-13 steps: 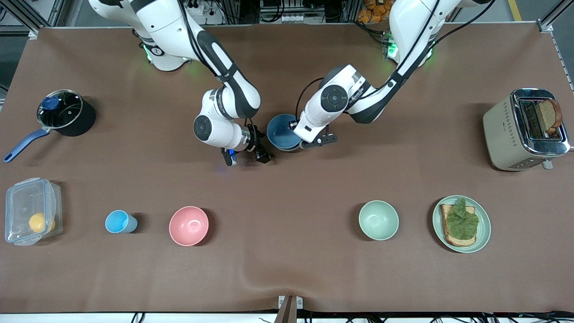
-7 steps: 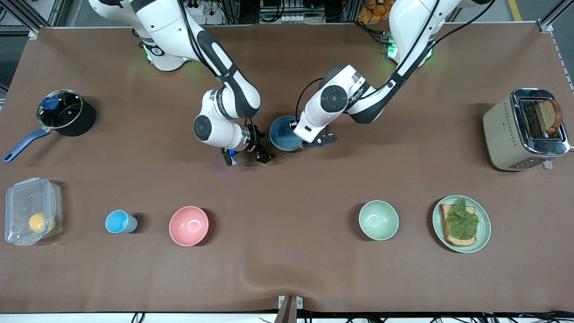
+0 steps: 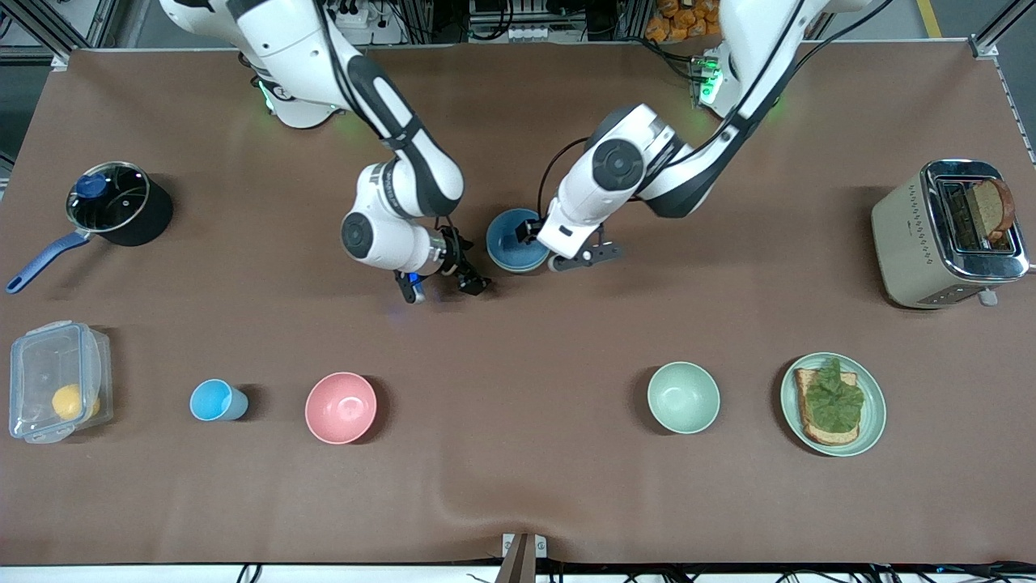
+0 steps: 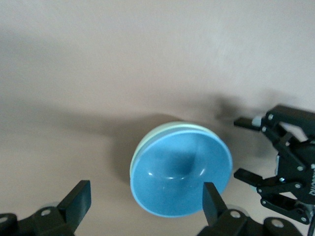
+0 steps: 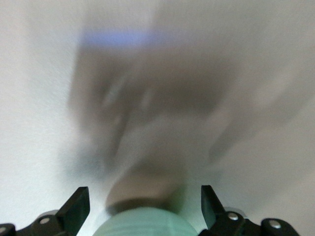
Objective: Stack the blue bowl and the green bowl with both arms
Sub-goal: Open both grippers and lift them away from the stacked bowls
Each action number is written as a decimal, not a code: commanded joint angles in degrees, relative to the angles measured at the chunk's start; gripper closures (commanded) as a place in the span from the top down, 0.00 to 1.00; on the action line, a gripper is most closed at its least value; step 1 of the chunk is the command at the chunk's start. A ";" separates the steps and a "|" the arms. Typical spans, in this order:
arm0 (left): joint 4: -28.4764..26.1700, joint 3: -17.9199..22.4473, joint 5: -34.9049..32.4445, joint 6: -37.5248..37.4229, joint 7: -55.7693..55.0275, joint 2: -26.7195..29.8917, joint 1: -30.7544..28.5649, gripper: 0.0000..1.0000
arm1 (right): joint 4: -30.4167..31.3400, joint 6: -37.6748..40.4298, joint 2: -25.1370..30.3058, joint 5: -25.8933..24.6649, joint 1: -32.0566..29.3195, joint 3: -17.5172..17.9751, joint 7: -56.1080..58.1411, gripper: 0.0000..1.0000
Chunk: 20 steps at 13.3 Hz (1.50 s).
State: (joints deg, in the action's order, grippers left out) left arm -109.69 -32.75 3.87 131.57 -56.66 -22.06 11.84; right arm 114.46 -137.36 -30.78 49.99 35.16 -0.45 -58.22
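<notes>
Left wrist view shows us the blue bowl (image 4: 181,173) nested in the green bowl (image 4: 147,142), stacking apparently done, with the left gripper (image 4: 146,206) and right gripper (image 3: 443,283) both spread wide, holding nothing.

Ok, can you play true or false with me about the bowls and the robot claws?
1. The blue bowl sits inside the green bowl. True.
2. The left claw is squeezing the blue bowl. False: it is open, above the stacked bowls, and holds nothing.
3. The right claw is open, beside the stacked bowls. True.
4. The light-blue cup is inside the pink bowl. False: the cup stands on the table beside the pink bowl, apart from it.
5. The toaster has bread sticking out of it. True.
</notes>
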 commanded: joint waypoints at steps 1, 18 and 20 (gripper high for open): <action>0.08 -0.03 -1.32 -6.56 -1.52 8.60 -3.83 1.00 | 1.12 11.10 5.37 -8.28 -4.48 -3.39 1.18 1.00; 20.92 11.97 -5.45 -41.21 25.95 18.36 -16.42 1.00 | -27.54 51.67 10.47 -40.83 -23.89 -9.30 30.84 1.00; 21.01 17.09 -5.45 -43.14 33.86 19.59 -15.18 1.00 | -27.97 51.75 12.14 -42.33 -27.15 -8.86 35.61 1.00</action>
State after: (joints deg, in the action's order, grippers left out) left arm -88.49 -19.60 -1.71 90.56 -28.46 -4.60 -5.11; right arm 86.44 -86.35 -21.05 9.75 11.02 -10.63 -26.77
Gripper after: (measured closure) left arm 0.000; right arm 0.000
